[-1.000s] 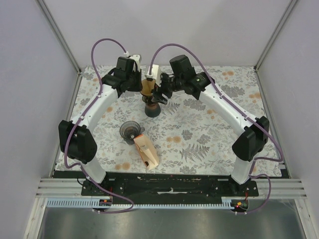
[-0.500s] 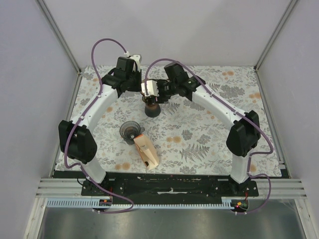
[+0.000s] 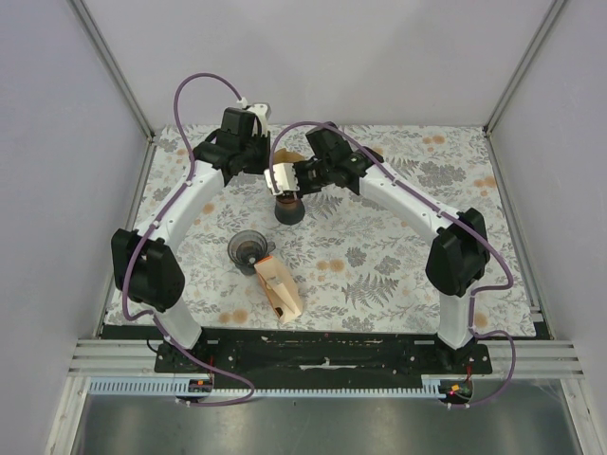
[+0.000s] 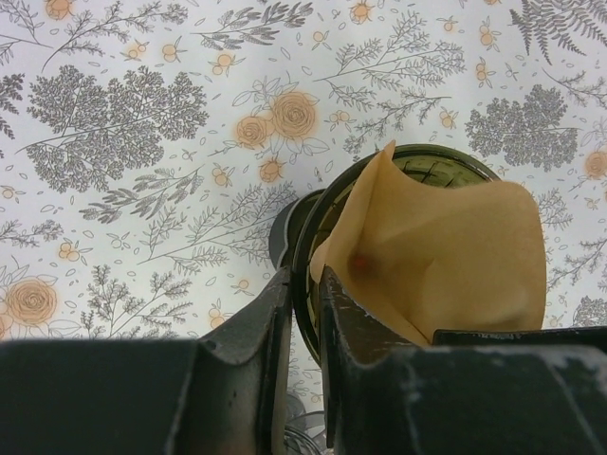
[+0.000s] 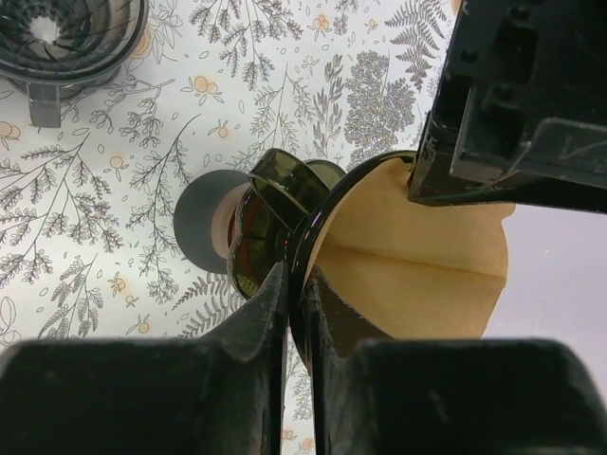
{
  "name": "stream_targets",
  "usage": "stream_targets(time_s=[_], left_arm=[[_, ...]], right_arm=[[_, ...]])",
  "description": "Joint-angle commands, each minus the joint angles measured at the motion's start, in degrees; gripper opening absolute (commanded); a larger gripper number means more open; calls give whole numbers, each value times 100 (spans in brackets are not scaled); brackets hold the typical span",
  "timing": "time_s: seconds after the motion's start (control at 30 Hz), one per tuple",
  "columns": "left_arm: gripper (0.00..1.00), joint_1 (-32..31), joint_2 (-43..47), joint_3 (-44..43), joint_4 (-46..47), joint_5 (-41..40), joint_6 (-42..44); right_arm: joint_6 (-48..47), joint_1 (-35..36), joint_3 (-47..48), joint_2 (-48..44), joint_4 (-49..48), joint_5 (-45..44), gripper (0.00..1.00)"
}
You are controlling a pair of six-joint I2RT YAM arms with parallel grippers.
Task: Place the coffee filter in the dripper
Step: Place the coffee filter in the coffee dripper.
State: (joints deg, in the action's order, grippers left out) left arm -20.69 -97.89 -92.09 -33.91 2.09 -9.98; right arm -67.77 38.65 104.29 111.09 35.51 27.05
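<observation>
Brown paper, the coffee filter (image 4: 446, 256), sits opened inside the dark dripper (image 4: 432, 156) at the far middle of the floral table (image 3: 398, 256), its edge standing above the rim. We find the left gripper (image 4: 305, 313) nearly closed on that rim, inner finger against the paper; the right gripper (image 5: 294, 303) pinches the same rim from the other side, jaws a mere slit apart. A second dark funnel (image 3: 248, 248) and a tan box (image 3: 278, 289) lie nearer the bases.

Overhead camera looks down on the whole tabletop (image 3: 398, 256) from its near edge; both wrist cameras frame the dripper (image 4: 438, 163) closely from above.
</observation>
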Motion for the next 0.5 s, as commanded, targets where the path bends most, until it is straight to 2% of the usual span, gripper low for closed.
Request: stream_targets(time_s=[0.0, 0.07, 0.13, 0.2, 0.33, 0.47], left_arm=[[23, 30, 6, -107, -107, 29, 145], [23, 21, 6, -98, -107, 29, 145], [22, 21, -2, -81, -107, 46, 145], [22, 30, 6, -63, -116, 37, 154], [22, 21, 41, -54, -98, 81, 145], [22, 21, 50, -54, -89, 81, 172]], right_arm=[[-79, -42, 74, -131, 44, -59, 24], [-26, -42, 56, -201, 44, -68, 35], [79, -42, 65, -306, 35, 2, 51], [333, -42, 100, -473, -17, 212, 60], [1184, -86, 249, -869, -184, 800, 73], [2116, -366, 574, -1010, -219, 1679, 80]])
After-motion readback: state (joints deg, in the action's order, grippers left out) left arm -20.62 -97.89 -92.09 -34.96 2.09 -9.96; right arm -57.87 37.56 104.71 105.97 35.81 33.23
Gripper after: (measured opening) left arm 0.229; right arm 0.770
